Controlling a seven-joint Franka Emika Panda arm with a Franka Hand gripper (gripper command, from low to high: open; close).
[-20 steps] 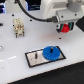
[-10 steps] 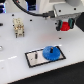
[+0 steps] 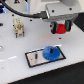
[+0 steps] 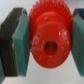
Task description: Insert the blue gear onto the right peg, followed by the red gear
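The blue gear [image 3: 50, 52] lies flat on the right part of the grey black-bordered plate [image 3: 36, 61]; the right peg shows in its centre hole. The plate's left pin [image 3: 37, 55] stands bare. My gripper [image 3: 60, 27] hangs above and to the exterior view's right of the plate. It is shut on the red gear [image 3: 61, 28]. In the wrist view the red gear [image 4: 48, 37] fills the middle, its centre hole showing, clamped between the two teal pads [image 4: 17, 45].
A small beige block [image 3: 19, 28] stands at the back on the exterior view's left. Dark cables [image 3: 20, 12] run across the back. The white table's front edge [image 3: 30, 80] lies below the plate.
My gripper with the red gear has moved a little toward the exterior view's left and downward, closer to the plate. The blue gear has not moved.
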